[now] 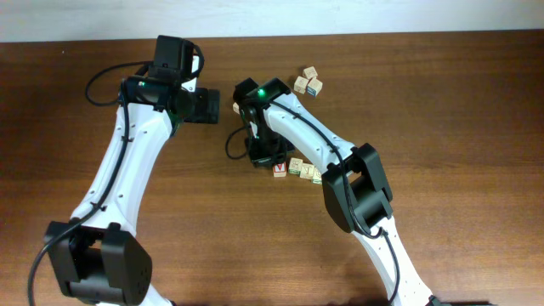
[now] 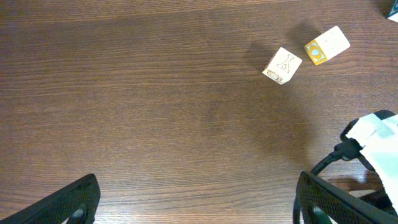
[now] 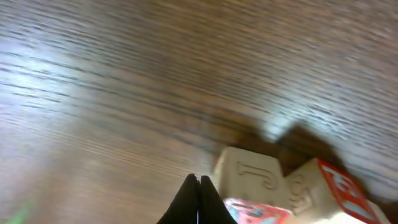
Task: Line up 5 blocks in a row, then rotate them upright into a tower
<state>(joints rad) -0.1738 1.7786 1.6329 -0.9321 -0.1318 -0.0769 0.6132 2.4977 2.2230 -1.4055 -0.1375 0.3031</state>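
Right gripper [image 3: 198,190], jaws pressed together on nothing, sat just beside the blocks [image 3: 252,177] (red-lettered one [image 3: 339,186] among them). Left gripper [image 2: 196,205] gaped wide, empty, idle. Overhead, the blocks lay clustered; how many were turned, I couldn't tell.

Wooden table [image 1: 442,127], shown from above and filling almost the whole overhead view. The top is finished in a dark reddish brown, and the grain is seen to run from left to right. Beyond the far edge, a narrow pale strip [image 1: 357,15] is visible along the top of the view; whether it is wall or floor cannot be told. In the left wrist view the same surface is rendered in a duller brown, with fine streaks of grain clearly resolved. In the right wrist view the wood is blurred, and a broad pale sheen of reflected light is laid across it.
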